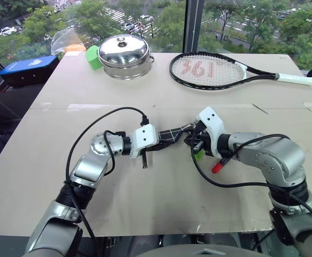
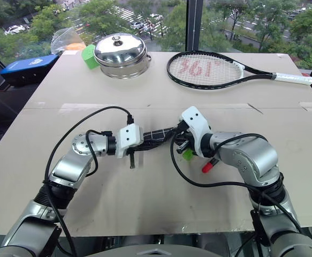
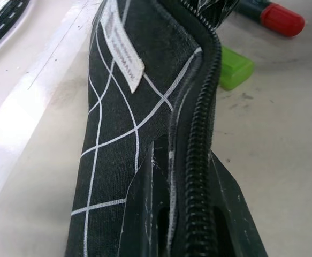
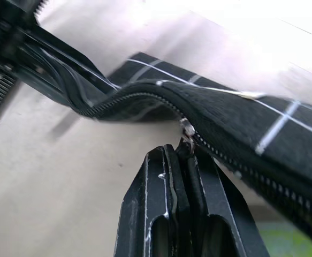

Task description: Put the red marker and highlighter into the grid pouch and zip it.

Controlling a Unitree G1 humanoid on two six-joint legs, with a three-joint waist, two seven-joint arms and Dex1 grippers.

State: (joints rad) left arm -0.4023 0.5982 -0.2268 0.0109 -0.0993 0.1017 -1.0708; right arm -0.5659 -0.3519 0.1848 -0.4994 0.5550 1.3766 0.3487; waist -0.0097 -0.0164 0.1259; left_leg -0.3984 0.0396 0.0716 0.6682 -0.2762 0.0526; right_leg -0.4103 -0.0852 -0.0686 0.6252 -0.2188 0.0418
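Two fingers pinching grid pouch, lifted

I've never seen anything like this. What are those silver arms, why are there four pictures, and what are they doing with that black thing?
The silver arms belong to a humanoid robot. Two pictures come from cameras in its head, two from cameras on its wrists.

Its left gripper is shut on one end of a flat black fabric pouch with white grid lines. Its right gripper is shut on the pouch's zipper pull.

On the cardboard-covered table beside the pouch lie a black marker with a red cap and a stubby green highlighter, both outside the pouch. Farther back are a black tennis racket, a steel lidded pot and a green block.
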